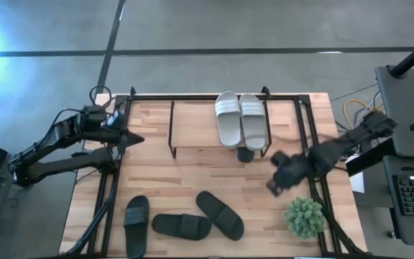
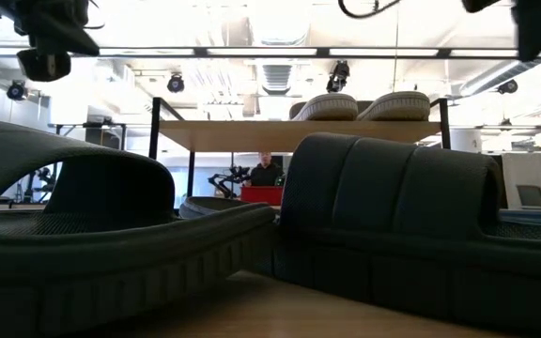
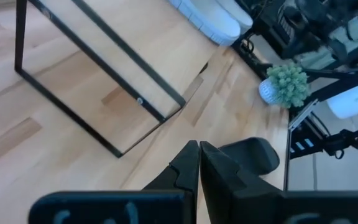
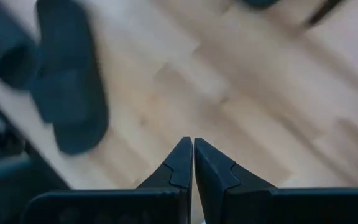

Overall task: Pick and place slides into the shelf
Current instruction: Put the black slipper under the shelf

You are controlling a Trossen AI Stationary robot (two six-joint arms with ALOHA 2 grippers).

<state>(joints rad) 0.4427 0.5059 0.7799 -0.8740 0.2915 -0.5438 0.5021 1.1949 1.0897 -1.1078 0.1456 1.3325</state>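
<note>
The shelf (image 1: pixel 192 126) stands at the table's far middle, a black tube frame with a light wood top. Two light slides (image 1: pixel 239 121) lie side by side on its top plank, toward its right end; they also show in the low view (image 2: pixel 364 105). A dark slide (image 1: pixel 244 154) pokes out from under the shelf. Three dark slides (image 1: pixel 182 226) lie on the table near the front edge, left of centre. My left gripper (image 1: pixel 136 139) is shut and empty, left of the shelf. My right gripper (image 1: pixel 273 185) is shut and empty above the table, right of the dark slides.
A small green potted plant (image 1: pixel 305 217) stands at the near right corner. Black rails (image 1: pixel 110 194) run along the table's left and right sides. Bare wood lies between the shelf and the near slides. A person (image 2: pixel 266 171) sits far behind the table.
</note>
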